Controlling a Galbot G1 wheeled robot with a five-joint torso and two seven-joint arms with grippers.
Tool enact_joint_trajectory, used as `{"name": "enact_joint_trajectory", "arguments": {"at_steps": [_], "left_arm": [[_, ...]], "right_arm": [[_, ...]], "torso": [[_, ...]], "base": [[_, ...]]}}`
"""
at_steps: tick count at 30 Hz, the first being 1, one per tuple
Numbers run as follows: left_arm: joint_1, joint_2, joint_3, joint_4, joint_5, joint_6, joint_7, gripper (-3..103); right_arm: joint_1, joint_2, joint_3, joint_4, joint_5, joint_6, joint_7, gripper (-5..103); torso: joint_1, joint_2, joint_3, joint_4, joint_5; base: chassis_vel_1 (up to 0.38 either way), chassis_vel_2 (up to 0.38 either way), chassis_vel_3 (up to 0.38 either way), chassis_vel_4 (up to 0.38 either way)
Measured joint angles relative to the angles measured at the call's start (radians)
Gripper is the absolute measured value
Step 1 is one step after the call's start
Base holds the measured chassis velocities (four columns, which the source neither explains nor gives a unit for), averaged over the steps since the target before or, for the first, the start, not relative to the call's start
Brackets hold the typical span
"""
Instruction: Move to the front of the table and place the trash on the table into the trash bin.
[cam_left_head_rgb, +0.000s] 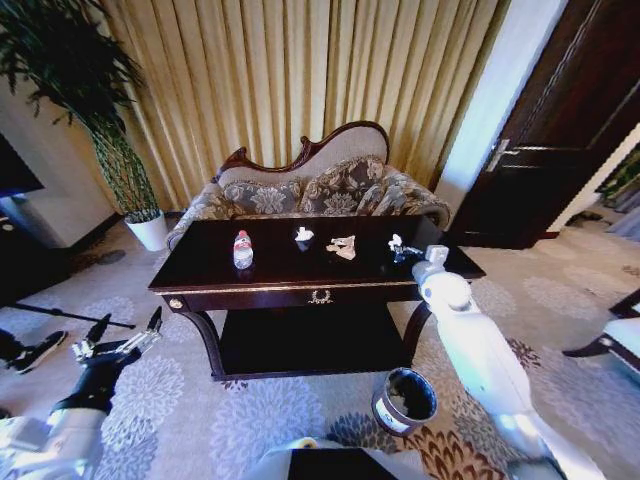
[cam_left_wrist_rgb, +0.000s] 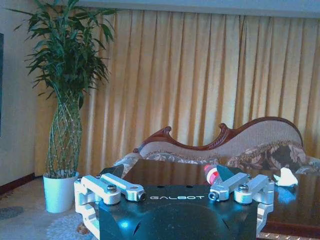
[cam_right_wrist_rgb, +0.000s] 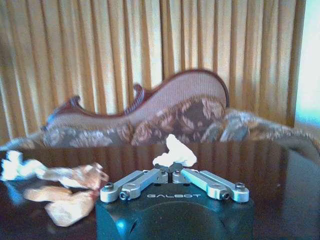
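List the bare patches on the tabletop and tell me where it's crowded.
The table is bare along its front edge, at the left end beside the bottle, and between the bottle and the paper scraps. It is crowded around the middle, where the paper scraps lie; the right gripper grips a white scrap.

A patterned sofa (cam_left_head_rgb: 320, 185) with a carved dark wooden back stands against gold pleated curtains (cam_left_head_rgb: 300, 70); a tall green plant (cam_left_head_rgb: 75, 80) rises from a white pot (cam_left_head_rgb: 150, 232); a dark wooden door (cam_left_head_rgb: 560, 120) stands open; grey floral carpet (cam_left_head_rgb: 230, 415) covers the floor.

Glossy dark wooden table (cam_left_head_rgb: 300, 280); crumpled white paper scrap (cam_right_wrist_rgb: 175, 153)
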Motion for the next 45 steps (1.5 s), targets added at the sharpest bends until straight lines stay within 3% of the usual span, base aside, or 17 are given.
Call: {"name": "enact_joint_trajectory", "arguments": {"at_steps": [5, 11, 14, 21, 34, 38, 45], "left_arm": [[-0.007, 0.011, -0.001, -0.006, -0.023, 0.011, -0.020, 100], [-0.005, 0.014, -0.002, -0.008, -0.031, 0.011, -0.020, 100], [-0.003, 0.015, 0.001, -0.008, -0.032, 0.009, -0.016, 100], [-0.003, 0.037, -0.003, -0.008, -0.038, 0.008, -0.019, 100], [0.008, 0.039, -0.011, -0.009, -0.037, 0.007, -0.022, 100], [0.009, 0.038, -0.011, -0.009, -0.036, 0.004, -0.022, 100], [0.007, 0.033, -0.008, -0.009, -0.035, 0.002, -0.021, 100]], "right_arm": [[-0.182, 0.009, 0.105, 0.187, 0.006, 0.030, -0.002, 0], [-0.308, 0.030, 0.174, 0.287, -0.035, 0.071, -0.025, 0], [-0.462, 0.067, 0.238, 0.370, -0.080, 0.136, -0.058, 0], [-0.599, 0.119, 0.276, 0.447, -0.112, 0.184, -0.065, 0], [-0.667, 0.159, 0.303, 0.503, -0.120, 0.191, -0.067, 0], [-0.665, 0.167, 0.287, 0.482, -0.161, 0.195, -0.072, 0], [-0.599, 0.176, 0.240, 0.228, -0.213, 0.199, -0.089, 0]], "torso": [[0.000, 0.000, 0.000, -0.0002, 0.0000], [0.000, 0.000, 0.000, -0.0002, 0.0000], [0.000, 0.000, 0.000, 0.0000, 0.0001], [0.000, 0.000, 0.000, -0.0001, 0.0000], [0.000, 0.000, 0.000, 0.0000, 0.0000], [0.000, 0.000, 0.000, -0.0001, -0.0001], [-0.001, 0.001, -0.001, 0.0000, 0.0002]], "base": [[0.000, 0.000, 0.000, 0.000], [0.000, 0.000, 0.000, 0.000], [0.000, 0.000, 0.000, 0.000], [0.000, 0.000, 0.000, 0.000], [0.079, -0.081, -0.079, 0.085], [0.212, -0.210, -0.225, 0.212], [0.083, -0.093, -0.109, 0.124]]}}
